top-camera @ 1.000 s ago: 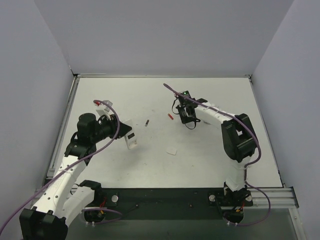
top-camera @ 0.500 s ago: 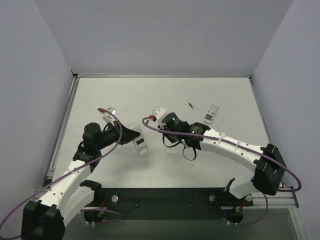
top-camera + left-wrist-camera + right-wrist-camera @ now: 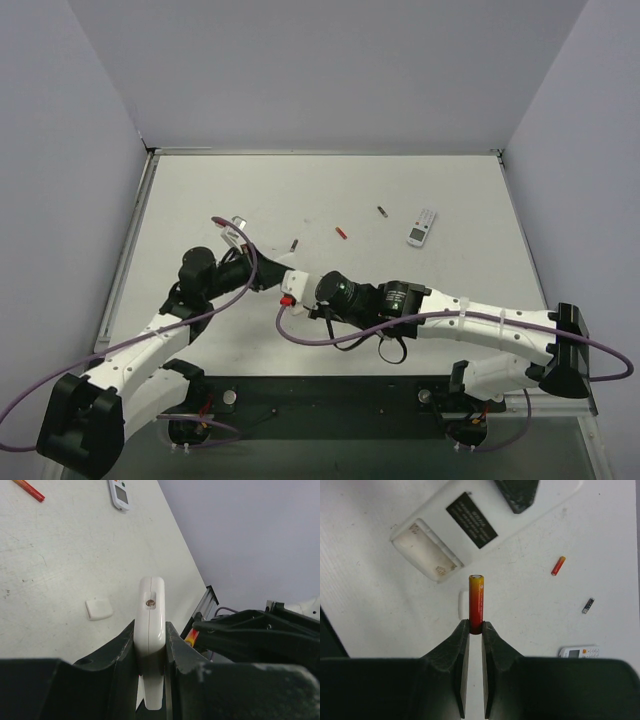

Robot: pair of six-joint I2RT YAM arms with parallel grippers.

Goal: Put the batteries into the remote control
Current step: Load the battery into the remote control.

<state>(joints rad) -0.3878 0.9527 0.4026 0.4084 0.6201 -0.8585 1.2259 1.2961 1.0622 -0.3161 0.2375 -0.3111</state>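
Your right gripper [image 3: 475, 630] is pinching one red battery [image 3: 476, 600] by its lower end, jaws narrow around it, so most of the battery is sticking out ahead of the fingertips with its pale tip leading. Your left gripper [image 3: 150, 630] is clamping the remote control [image 3: 440, 527] by its front and back faces, holding it off the table [image 3: 450, 190] at the near left, where the two arms are meeting in the overhead view.

In the right wrist view the remote's white back is facing the camera, and its open battery bay [image 3: 426, 554] is lying just ahead of the battery tip and off to the left. The battery's long axis is pointing straight away from the jaws, while the bay's long axis is running on a slant across that line, so the two are not lining up. You are likely needing a wrist turn and a shift to the left before the battery can seat.

The second red battery [image 3: 558, 565] is lying loose on the table, well apart to the right, near a dark cylinder [image 3: 588, 605] and a white-faced remote [image 3: 579, 652]. A small white cover [image 3: 98, 608] is lying flat on the table below the remote.
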